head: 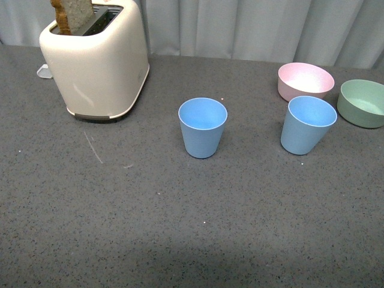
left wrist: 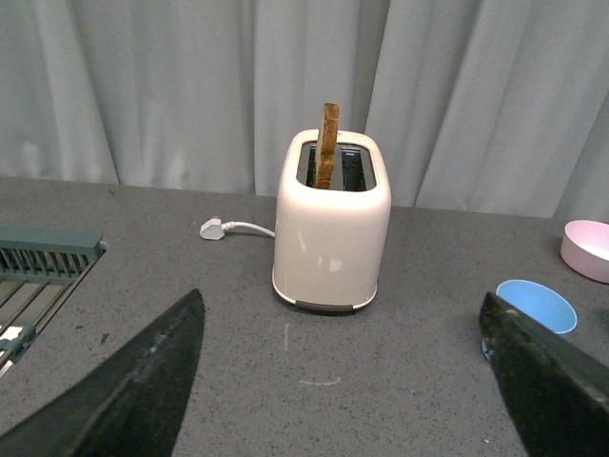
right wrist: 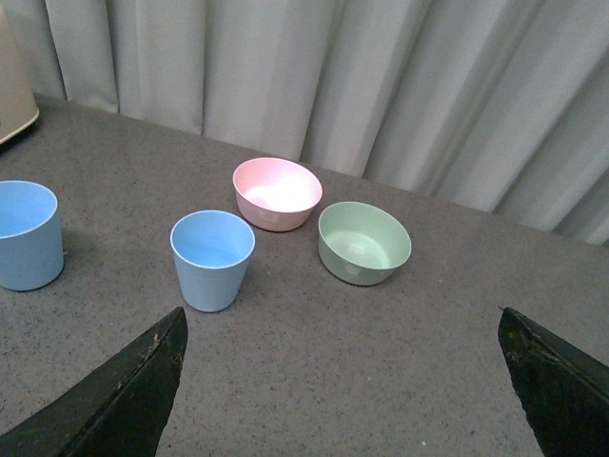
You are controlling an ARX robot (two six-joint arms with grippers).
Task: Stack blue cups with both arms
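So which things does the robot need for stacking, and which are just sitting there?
Needed: middle blue cup, right blue cup.
Just sitting there: toaster, bread slice, pink bowl, green bowl.

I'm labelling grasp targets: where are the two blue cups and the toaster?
Centre blue cup (head: pixel 203 141), front view, outer wall.
Right blue cup (head: pixel 303 138), front view, outer wall.
Toaster (head: pixel 99 66), front view, broad side panel.

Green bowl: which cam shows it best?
Right wrist view. The green bowl shows whole and unobstructed there, with its inside visible, next to the pink bowl. The front view has it at the right edge of the picture, partly cropped. The left wrist view doesn't show it at all.
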